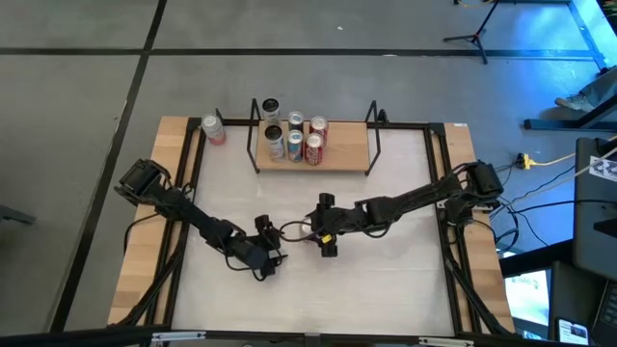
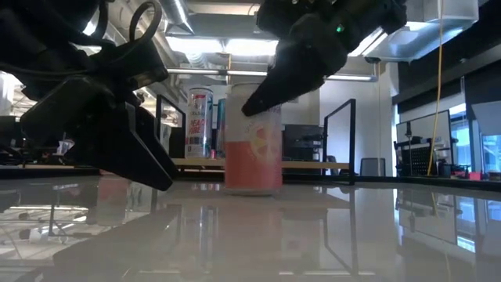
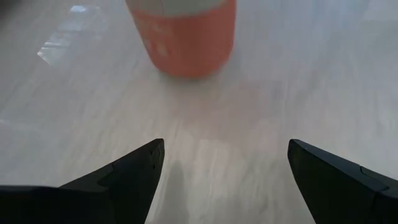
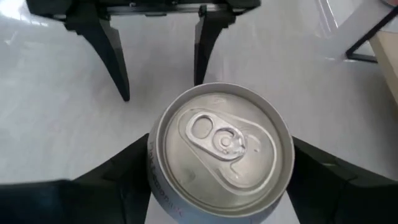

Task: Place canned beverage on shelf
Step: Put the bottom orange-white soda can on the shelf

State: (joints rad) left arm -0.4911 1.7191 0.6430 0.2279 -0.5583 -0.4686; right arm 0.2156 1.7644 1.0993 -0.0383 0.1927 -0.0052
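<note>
Right gripper (image 4: 217,180) reaches down over my can (image 4: 221,149), fingers straddling it, grip uncertain; left gripper (image 3: 224,168) faces it, fingers apart.

In the left wrist view the orange can (image 3: 186,34) is cut off by the top edge, so its lid and most of its body are out of frame. In the right wrist view the same can fills the lower centre and hides the right gripper's (image 4: 221,186) fingertips (only the dark flanks show either side). In the high view that can is partly hidden under the gripper. The labels of the cans on the shelf (image 1: 342,145) are too small to read.
</note>
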